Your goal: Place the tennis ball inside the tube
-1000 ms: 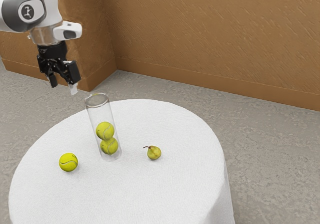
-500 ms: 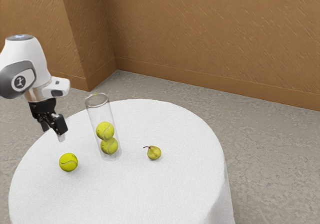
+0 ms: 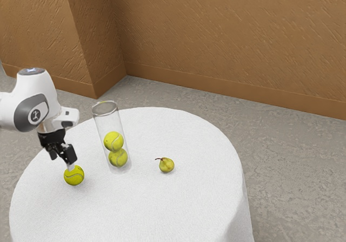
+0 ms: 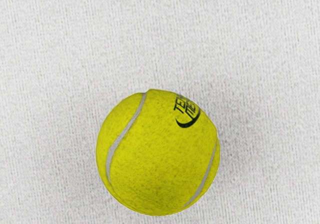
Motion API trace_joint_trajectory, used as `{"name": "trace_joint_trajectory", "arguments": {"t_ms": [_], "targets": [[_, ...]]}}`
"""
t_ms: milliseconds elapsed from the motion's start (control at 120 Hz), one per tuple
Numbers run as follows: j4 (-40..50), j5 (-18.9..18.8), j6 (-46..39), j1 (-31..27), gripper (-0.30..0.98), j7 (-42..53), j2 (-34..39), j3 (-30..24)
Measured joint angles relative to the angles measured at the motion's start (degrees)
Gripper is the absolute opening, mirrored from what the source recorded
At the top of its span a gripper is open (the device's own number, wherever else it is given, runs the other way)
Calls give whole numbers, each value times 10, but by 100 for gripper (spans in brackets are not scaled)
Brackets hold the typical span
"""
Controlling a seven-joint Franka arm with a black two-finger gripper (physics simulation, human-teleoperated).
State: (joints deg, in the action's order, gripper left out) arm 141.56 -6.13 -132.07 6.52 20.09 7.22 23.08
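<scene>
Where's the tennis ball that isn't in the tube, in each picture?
Exterior view: the loose tennis ball is toward the exterior view's left, low down.
Wrist view: the loose tennis ball looks big, near the middle.
Shared landmark: the white tablecloth under it.

Partial "TE" on tennis ball (image 4: 155, 159)

You've matt white cloth on the bench (image 3: 162, 209), fuzzy matt felt on the ball (image 4: 160, 159), clear glossy tube (image 3: 100, 124), rough matt wall (image 3: 227, 41) w/ streaks.

yellow tennis ball (image 3: 75, 177) near upright clear tube (image 3: 110, 123) with 2 balls (image 3: 114, 141) inside
</scene>
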Motion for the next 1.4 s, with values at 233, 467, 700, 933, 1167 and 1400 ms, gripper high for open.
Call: {"name": "trace_joint_trajectory", "arguments": {"t_ms": [233,467,700,933,1167,1400], "targets": [[-21,39,-34,1,69,20,-76,-1],[-23,75,-72,0,69,38,-131,-3],[-23,93,-98,0,62,50,-148,-7],[-23,98,-108,1,40,55,-146,-8],[-23,98,-61,3,37,56,-70,-5],[-50,96,42,-1,38,57,19,-2]]}}
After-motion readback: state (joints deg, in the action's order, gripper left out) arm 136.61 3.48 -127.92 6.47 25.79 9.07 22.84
